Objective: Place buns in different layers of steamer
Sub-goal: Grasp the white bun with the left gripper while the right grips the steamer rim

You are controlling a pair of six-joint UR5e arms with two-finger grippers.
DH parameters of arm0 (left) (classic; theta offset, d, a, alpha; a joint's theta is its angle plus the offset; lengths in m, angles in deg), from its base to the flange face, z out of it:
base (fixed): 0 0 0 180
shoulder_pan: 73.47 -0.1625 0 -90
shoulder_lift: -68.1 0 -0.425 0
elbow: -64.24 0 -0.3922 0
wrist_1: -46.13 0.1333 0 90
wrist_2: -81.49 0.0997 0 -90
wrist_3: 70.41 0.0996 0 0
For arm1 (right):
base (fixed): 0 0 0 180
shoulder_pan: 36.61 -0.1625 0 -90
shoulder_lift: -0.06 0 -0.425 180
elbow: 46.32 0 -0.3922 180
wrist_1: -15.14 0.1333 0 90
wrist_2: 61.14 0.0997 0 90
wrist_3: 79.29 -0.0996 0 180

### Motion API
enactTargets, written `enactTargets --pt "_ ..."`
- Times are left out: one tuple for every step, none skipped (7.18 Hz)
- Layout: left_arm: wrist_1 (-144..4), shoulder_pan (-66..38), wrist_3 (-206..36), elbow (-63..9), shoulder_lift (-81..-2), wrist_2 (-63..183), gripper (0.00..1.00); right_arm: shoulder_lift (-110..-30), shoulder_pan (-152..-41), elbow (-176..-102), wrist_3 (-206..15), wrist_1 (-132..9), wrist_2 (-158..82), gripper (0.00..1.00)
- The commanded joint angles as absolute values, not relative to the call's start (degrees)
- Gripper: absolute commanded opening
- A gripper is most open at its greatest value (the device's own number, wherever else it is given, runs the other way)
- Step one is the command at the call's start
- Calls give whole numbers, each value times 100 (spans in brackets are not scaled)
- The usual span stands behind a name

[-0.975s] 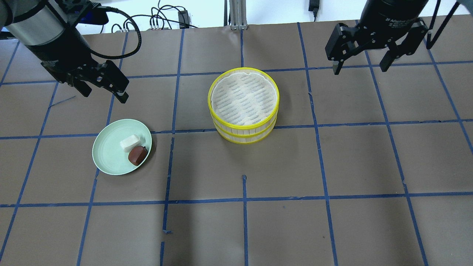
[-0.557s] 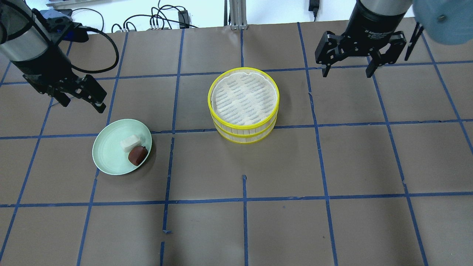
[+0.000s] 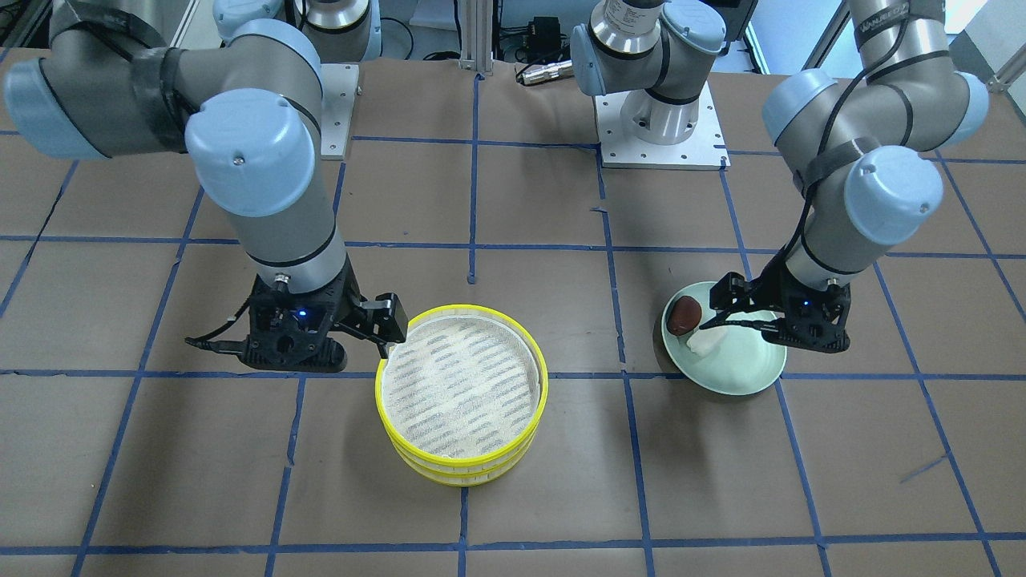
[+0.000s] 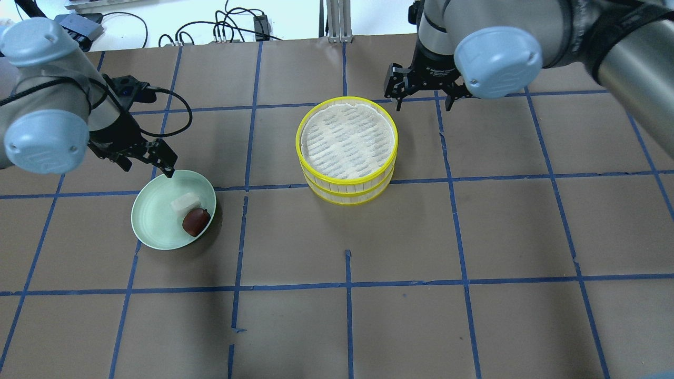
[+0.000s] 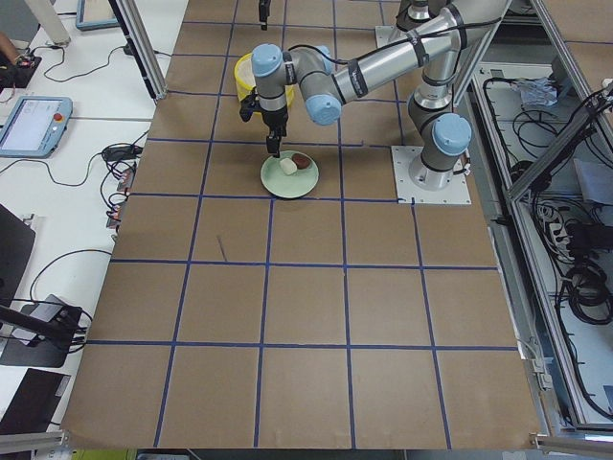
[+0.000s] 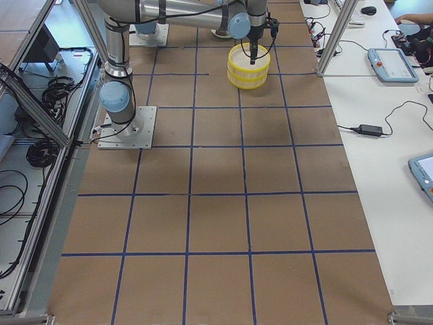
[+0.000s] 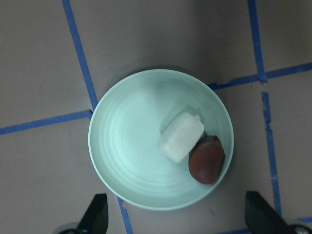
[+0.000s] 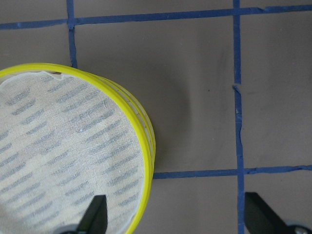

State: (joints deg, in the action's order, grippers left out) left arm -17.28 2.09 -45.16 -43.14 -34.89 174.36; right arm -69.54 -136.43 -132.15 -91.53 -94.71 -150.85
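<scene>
The white bun [image 4: 185,202] and the reddish-brown bun [image 4: 196,221] lie touching on a pale green plate [image 4: 152,221]. My left gripper [image 4: 148,166] is open and empty, above the plate's far-left rim. In its wrist view the white bun [image 7: 181,137] and brown bun [image 7: 207,160] sit ahead of the spread fingertips [image 7: 96,217]. The two steamer layers are stacked mid-table, the upper [image 4: 347,138] on the lower [image 4: 347,197], both empty. My right gripper [image 4: 424,103] is open and empty, just beyond the stack's right rim [image 8: 146,146].
Brown paper with a blue tape grid covers the table [image 4: 474,237]. Cables [image 4: 231,29] and a metal post [image 4: 337,21] lie along the far edge. The arm bases [image 3: 661,120] stand on the robot's side of the table.
My left gripper has swung down to the plate's far rim. My right gripper has moved left and down to the steamer's right rim. Both stay open.
</scene>
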Motion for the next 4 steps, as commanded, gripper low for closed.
enactTargets --pt "-1321 202 -4527 -4579 -4007 17439 98 -6404 -13741 -13237 -9300 -9978 -15035 99" --pt "-1285 202 -4536 -4685 -4105 17448 98 -6236 -13751 -13254 -9301 -10103 -15035 95" --pt "-1241 202 -4580 -4712 -4123 17456 88 -6217 -13751 -13394 -9327 -10113 -15026 86" --pt "-1241 202 -4815 -4747 -4123 17439 47 -6199 -13742 -13526 -9336 -10227 -15000 63"
